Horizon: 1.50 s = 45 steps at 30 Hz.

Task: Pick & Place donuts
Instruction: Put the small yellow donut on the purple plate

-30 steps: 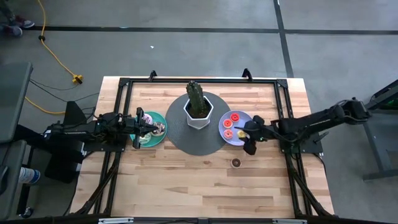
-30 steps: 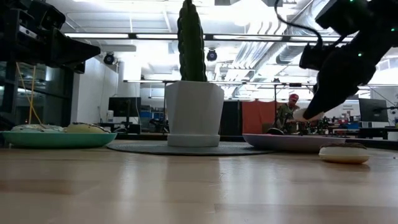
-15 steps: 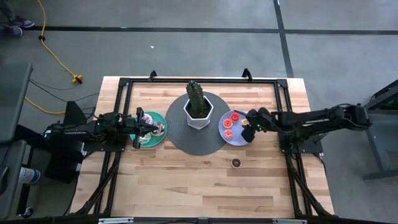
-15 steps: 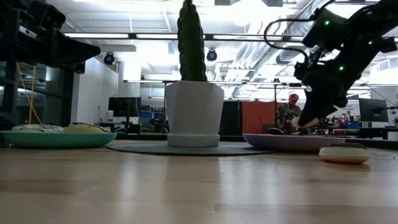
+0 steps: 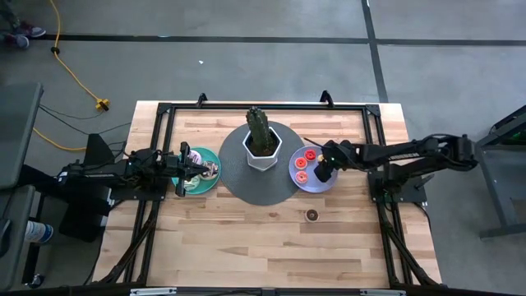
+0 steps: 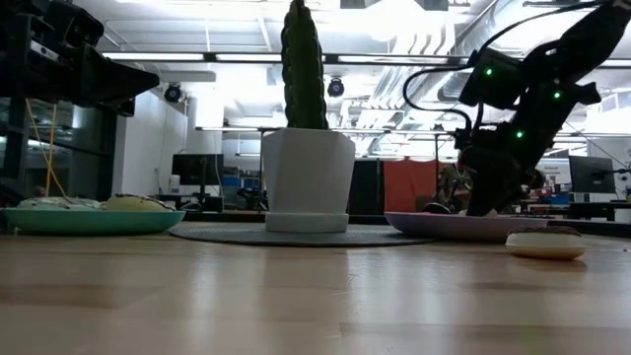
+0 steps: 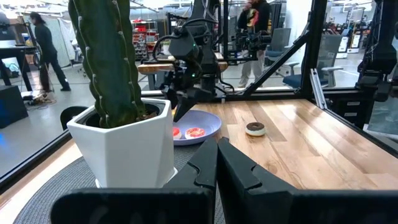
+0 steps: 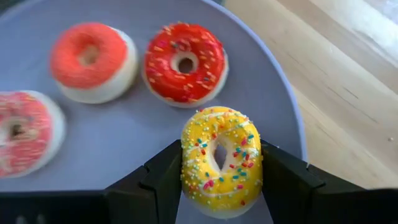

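Beside the white cactus pot (image 5: 262, 151), over the lavender plate (image 5: 311, 180), the right gripper (image 5: 323, 171) hangs low with its fingers clamped on a yellow donut (image 8: 221, 160). Only the right wrist view shows this plainly: the sprinkled yellow ring is held face up between the two dark fingers, just above the plate, with a red donut (image 8: 185, 63), an orange-red donut (image 8: 94, 61) and a pink-red donut (image 8: 23, 131) lying flat on the plate beyond it. From above, the gripper covers the yellow ring, but all three of the reddish rings can be made out. A brown donut (image 5: 312, 215) lies alone on the wooden table (image 5: 246, 247), on the side of the lavender plate away from the pot — the low view shows it as a pale disc just in front of that plate's rim. The left gripper (image 5: 200, 169) waits on the other side of the pot, over the teal plate (image 5: 205, 186), its fingers pressed together, as the left wrist view shows. The larger donuts on the teal plate are partly hidden from above by that gripper; the low view shows only their low, rounded tops above the rim.
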Available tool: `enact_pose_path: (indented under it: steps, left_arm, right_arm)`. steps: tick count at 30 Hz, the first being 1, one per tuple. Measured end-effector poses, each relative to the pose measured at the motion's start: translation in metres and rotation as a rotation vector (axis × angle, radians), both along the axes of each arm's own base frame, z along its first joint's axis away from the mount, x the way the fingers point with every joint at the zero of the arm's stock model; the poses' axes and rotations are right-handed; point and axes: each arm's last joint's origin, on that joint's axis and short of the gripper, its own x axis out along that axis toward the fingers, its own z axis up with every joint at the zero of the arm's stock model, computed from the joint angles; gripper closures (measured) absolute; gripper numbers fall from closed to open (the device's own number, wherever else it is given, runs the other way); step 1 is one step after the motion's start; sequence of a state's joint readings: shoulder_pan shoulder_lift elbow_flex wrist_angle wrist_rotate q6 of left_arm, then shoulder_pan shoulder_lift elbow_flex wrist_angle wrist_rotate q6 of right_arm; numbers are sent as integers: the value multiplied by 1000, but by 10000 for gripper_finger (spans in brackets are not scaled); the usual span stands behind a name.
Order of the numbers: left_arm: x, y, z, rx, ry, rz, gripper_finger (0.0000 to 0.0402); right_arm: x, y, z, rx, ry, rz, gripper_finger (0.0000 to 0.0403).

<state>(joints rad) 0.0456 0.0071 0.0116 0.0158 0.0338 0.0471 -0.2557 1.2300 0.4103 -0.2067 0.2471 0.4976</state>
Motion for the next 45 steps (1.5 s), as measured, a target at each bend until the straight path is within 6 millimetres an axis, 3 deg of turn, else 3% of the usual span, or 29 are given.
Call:
enact_pose_path:
  steps: [19, 32, 45]
  left_arm:
    - [0, 0, 0, 0, 0, 0, 401]
    - [0, 0, 0, 0, 0, 0, 401]
    - [0, 0, 0, 0, 0, 0, 401]
  right_arm:
    - [6, -6, -10, 7, 9, -14, 219]
    - [7, -6, -9, 29, -11, 2, 133]
    - [11, -6, 1, 25, -33, 35, 121]
